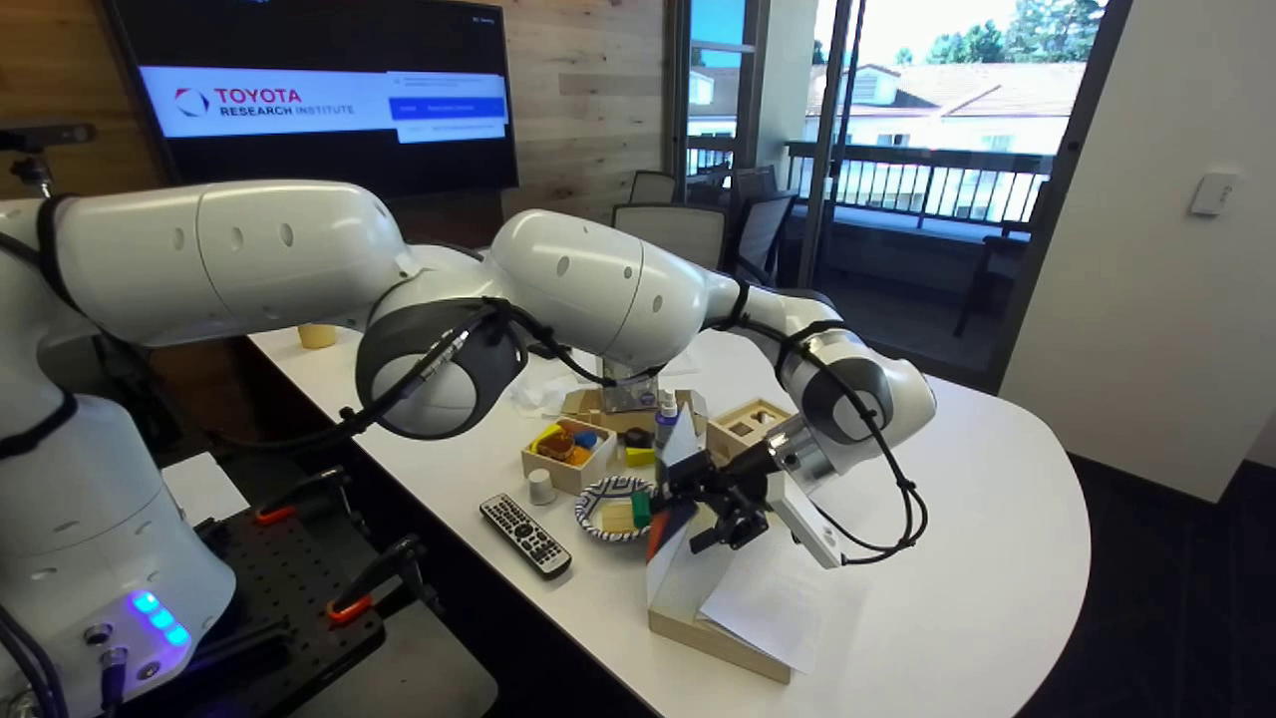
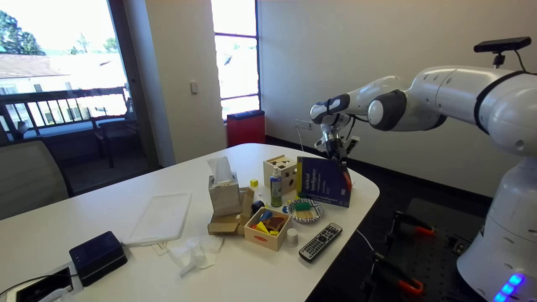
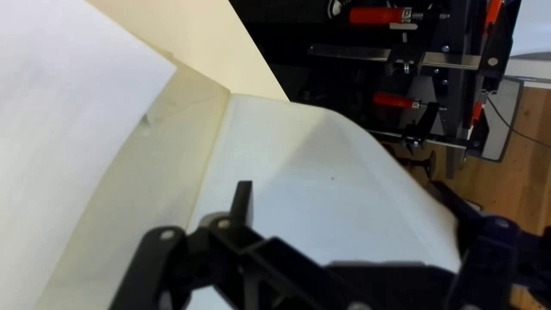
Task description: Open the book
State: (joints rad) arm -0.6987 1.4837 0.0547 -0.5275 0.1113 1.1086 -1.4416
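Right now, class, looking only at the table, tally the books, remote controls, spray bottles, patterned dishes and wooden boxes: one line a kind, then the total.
Book: 1
Remote control: 1
Spray bottle: 1
Patterned dish: 1
Wooden boxes: 2, the holed box and the open box
Total: 6

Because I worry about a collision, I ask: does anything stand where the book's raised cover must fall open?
Yes: the plate, with a green block on it, sits beside the cover, on the side where the cover would likely land. The remote lies farther out.
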